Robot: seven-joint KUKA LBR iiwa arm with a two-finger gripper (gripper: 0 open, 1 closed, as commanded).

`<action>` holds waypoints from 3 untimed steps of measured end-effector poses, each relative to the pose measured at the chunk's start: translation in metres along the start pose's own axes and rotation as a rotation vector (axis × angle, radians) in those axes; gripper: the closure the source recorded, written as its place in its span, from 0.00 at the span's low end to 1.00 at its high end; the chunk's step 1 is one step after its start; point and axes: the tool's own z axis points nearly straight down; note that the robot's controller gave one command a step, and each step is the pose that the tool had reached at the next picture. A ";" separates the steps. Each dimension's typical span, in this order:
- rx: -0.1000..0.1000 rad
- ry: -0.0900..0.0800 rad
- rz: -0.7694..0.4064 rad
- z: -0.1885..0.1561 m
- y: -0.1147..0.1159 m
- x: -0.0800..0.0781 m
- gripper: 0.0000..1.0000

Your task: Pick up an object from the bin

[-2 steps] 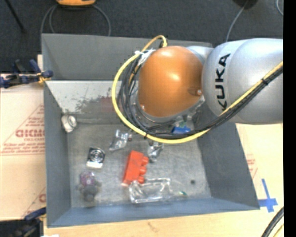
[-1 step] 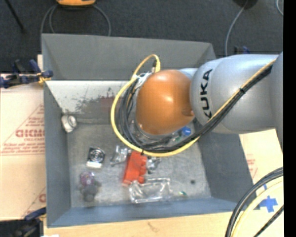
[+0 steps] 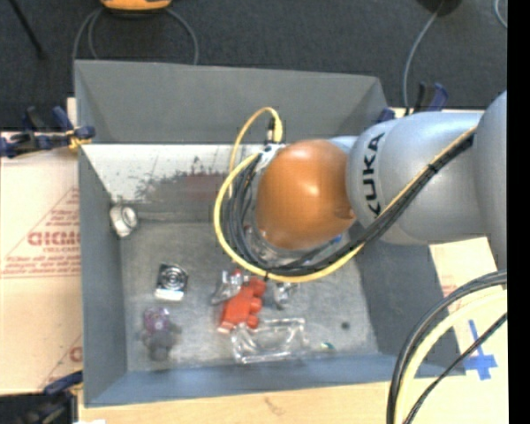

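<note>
So the arm [image 3: 424, 175] comes in from the right and is down low in the grey bin [image 3: 159, 104], with its orange cover [image 3: 300, 193] and a loop of yellow cable [image 3: 221, 203] blocking most of the business end. The pincer [image 3: 258, 286] pokes out just under that cover, right over a red blocky piece [image 3: 241, 306] on the bin floor, front-middle. Honestly can't tell if the pincer is spread or pressed together, or if it's touching the red piece. A clear plastic piece [image 3: 269, 338] lies just in front of the red one. Off to the left are a small shiny metal part [image 3: 170, 281], a purplish lump [image 3: 157, 329] near the front-left corner, and a pale little cylinder [image 3: 122, 219] by the back wall.
</note>
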 end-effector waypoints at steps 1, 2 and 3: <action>0.002 -0.002 0.001 -0.002 0.000 -0.002 1.00; 0.010 -0.003 0.077 -0.113 0.006 -0.004 1.00; 0.006 0.000 -0.464 -0.167 0.009 0.035 1.00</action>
